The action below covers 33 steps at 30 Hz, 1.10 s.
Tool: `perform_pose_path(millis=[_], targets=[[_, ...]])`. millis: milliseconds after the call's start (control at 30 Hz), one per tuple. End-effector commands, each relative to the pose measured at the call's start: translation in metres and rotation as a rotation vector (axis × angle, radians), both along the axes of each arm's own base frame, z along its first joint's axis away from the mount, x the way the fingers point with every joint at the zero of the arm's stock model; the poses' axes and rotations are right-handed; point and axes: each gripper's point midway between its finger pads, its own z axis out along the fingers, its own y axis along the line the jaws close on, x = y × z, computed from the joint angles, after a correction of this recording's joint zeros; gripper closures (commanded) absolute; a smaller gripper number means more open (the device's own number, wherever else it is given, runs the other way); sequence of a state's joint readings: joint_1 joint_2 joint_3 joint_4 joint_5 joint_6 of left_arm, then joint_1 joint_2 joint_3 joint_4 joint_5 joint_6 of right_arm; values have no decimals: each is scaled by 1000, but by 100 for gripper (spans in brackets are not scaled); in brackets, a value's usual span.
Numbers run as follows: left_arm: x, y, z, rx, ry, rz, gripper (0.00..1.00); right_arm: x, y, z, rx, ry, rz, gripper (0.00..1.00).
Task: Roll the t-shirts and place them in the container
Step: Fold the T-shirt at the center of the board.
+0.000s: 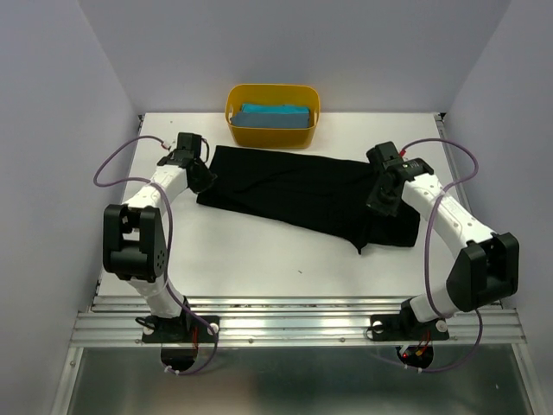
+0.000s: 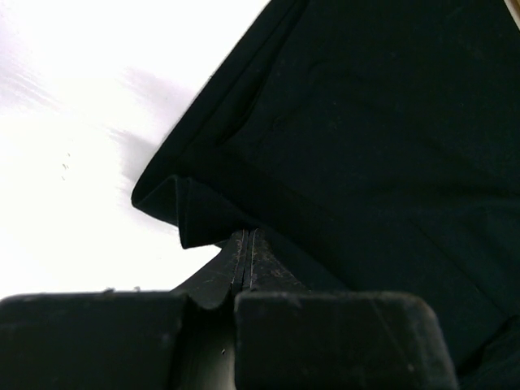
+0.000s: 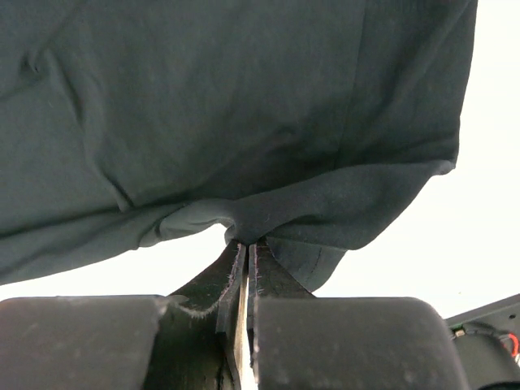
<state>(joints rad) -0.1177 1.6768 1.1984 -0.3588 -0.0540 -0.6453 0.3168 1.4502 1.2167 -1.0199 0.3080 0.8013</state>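
**Left pincer [image 1: 204, 176] and right pincer [image 1: 383, 202], each clamped on one end of a plain black soft-cloth short-sleeved t-shirt [image 1: 302, 190]**

1. Left pincer [image 2: 246, 244]. Fingers are pressed together on the far-left end of the black tee [image 2: 366, 146]. The cloth doubles over right at the tips, so the bite takes a folded edge, which likely slips less than a single layer.

2. Right pincer [image 3: 246, 248]. Fingers are pressed together on a gathered pucker at the right end of the black tee [image 3: 203, 106]. Creases fan out from the bite across the cloth.

3. Black tee. It lies on the white flat table [image 1: 259, 251] as a long band slanting from far left to near right. A loose flap pokes out at its near-right corner. A hold at each end suits drawing the band taut and flat, which a tidy roll would need. No turn of a roll shows yet, so the task looks to be at its start.

4. Teal-blue folded cloth t-shirt [image 1: 275, 116]. It sits as a flat block inside the yellow oval plastic tub [image 1: 272, 137], at the far edge of the table just beyond the black tee. It is well apart from both pincers and probably parked there to keep the working area free. Whether this teal tee is finished cannot be told.
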Motion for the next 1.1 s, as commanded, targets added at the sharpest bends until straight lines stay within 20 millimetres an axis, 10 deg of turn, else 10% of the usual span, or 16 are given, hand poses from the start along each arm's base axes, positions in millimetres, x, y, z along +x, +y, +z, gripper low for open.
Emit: perform_pose_path(millis=[0,933,1067], targets=[[20,6,21,16,-58,23,100,26,-13,19,-40,-74,-2,98],[57,8,-8,41,-6,3,100,124,-36,6,-126,-142,56,91],[61,4,-3,24,-29,-7,71,146,-46,-5,-81,-169,41,75]])
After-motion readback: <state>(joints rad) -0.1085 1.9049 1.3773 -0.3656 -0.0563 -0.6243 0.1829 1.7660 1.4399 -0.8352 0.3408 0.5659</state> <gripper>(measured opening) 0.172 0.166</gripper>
